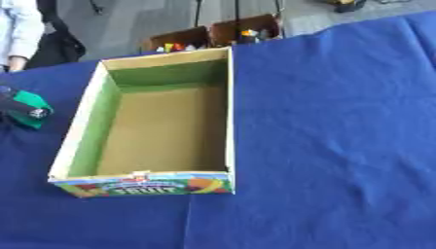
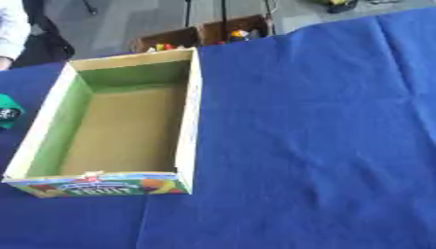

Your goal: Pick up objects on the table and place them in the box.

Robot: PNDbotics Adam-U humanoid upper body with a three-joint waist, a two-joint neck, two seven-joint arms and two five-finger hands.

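From the left eye view, an open cardboard box [image 1: 162, 121] lay on a counter [image 1: 332, 136] covered in blue cloth, its long side running away from the camera and its brown floor bare. The inner walls showed green, and the near outer wall carried a colourful fruit print with the word "FRUIT" in white letters. At the far left edge of that view, a green object [image 1: 32, 108] with a dark, partly silver part across it sat just beside the box's left wall, apart from it; what it was could not be made out, and whether a robot hand was holding it could not be told. No robot hand showed clearly in this view, so the state of the left robot hand's fingers could not be told, and the right robot hand did not appear. Beyond the counter's far edge, two brown cartons [image 1: 213, 34] holding small coloured items stood on a grey floor, and a person in a pale sleeve stood at the upper left corner, touching nothing on the counter. From the right eye view, the same box sat further toward the left, its printed end wall close to the lower left, and only a sliver of the green object showed at the left edge, well clear of the box's rim. The blue cloth to the right of the box lay smooth with faint creases.
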